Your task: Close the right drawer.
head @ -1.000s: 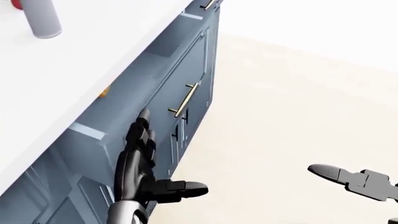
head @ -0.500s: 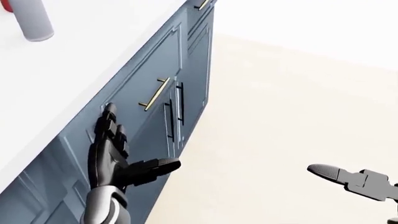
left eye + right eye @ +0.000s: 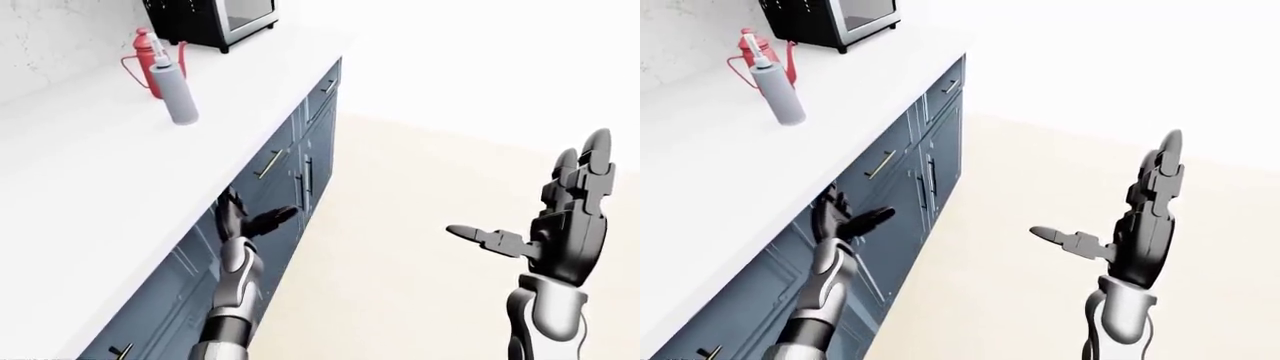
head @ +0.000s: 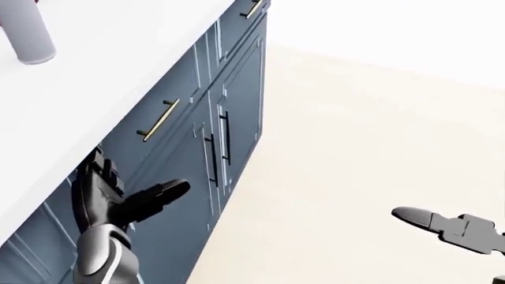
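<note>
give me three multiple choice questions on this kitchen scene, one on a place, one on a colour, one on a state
1. In the left-eye view, where does the grey bottle stand?
A. on the floor
B. on the counter, beside the red kettle
C. on top of the oven

2. What colour are the cabinets?
A. blue-grey
B. white
C. red

3. How is the right hand?
A. shut on a handle
B. pressed flat on the counter
C. open, raised over the floor

Answers:
1. B: the bottle stands on the white counter, just right of the red kettle.
2. A: every drawer and door front is blue-grey.
3. C: its fingers are spread and hold nothing, with only the floor behind it.
</note>
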